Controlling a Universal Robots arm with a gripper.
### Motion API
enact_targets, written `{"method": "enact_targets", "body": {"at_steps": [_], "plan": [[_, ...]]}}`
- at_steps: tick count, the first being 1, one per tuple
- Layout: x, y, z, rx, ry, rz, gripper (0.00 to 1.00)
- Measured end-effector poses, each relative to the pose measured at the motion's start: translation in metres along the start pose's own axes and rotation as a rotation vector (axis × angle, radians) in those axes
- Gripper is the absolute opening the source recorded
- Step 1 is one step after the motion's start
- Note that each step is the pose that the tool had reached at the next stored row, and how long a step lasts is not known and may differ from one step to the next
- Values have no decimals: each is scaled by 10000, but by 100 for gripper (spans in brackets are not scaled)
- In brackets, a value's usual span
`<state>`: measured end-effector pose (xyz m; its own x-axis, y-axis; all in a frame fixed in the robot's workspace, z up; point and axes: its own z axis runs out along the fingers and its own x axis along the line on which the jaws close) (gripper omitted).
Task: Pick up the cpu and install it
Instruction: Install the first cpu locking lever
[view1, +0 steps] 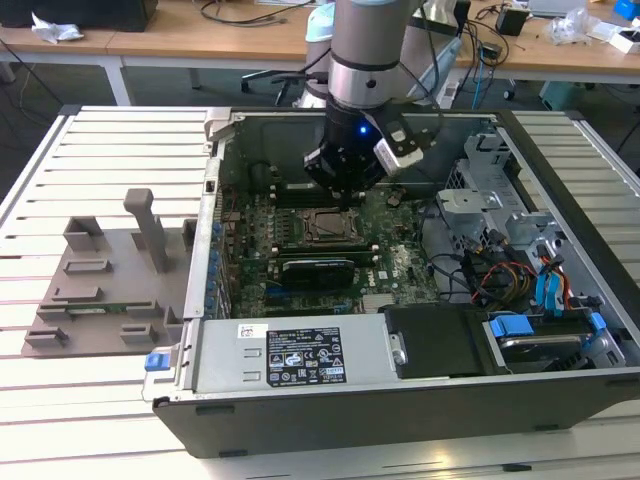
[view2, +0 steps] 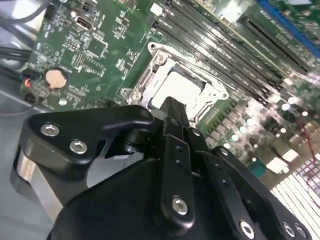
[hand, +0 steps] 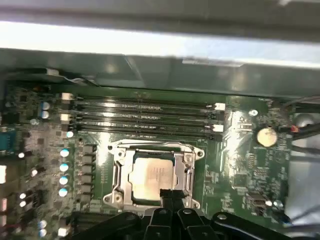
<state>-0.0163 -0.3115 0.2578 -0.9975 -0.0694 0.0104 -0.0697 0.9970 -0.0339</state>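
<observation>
Gripper: the gripper (hand: 167, 196) hangs just above the socket inside the computer case (view1: 300, 375); its black fingers (view2: 172, 117) are pressed together with nothing between them
Cpu: the cpu (hand: 152, 177) lies flat in the socket (hand: 117, 172) on the motherboard (view2: 90, 45), metal frame around all four sides
Room: memory slots (hand: 142, 112) run along one side of the socket, a long black card (view1: 318, 268) lies beyond the opposite side
Outside: grey tray (view1: 100, 280) on the slatted table (view1: 100, 150), at the exterior view's left, well apart

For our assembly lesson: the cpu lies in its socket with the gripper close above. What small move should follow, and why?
Probably a small straight lift: the cpu appears flat inside the socket frame, and the gripper hangs just above it, so sideways travel might scrape it.
</observation>
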Motion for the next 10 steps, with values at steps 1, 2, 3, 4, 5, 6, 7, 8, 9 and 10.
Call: {"method": "enact_targets", "body": {"at_steps": [1, 2, 3, 4, 5, 6, 7, 8, 9, 10], "plan": [[1, -5, -134, 0, -1, 0, 11], [2, -5, -166, -1, 0, 0, 11], [2, -6, -177, 0, 0, 0, 11], [2, -6, -181, -1, -1, -1, 11], [2, -6, -181, -2, -2, 0, 11], [2, -6, -183, 1, 1, 0, 11], [2, -6, -183, 0, 0, 0, 11], [2, -6, -184, 0, 0, 0, 11], [2, -6, -185, 0, 0, -1, 11], [2, -6, -185, 0, 1, 0, 11]]}}
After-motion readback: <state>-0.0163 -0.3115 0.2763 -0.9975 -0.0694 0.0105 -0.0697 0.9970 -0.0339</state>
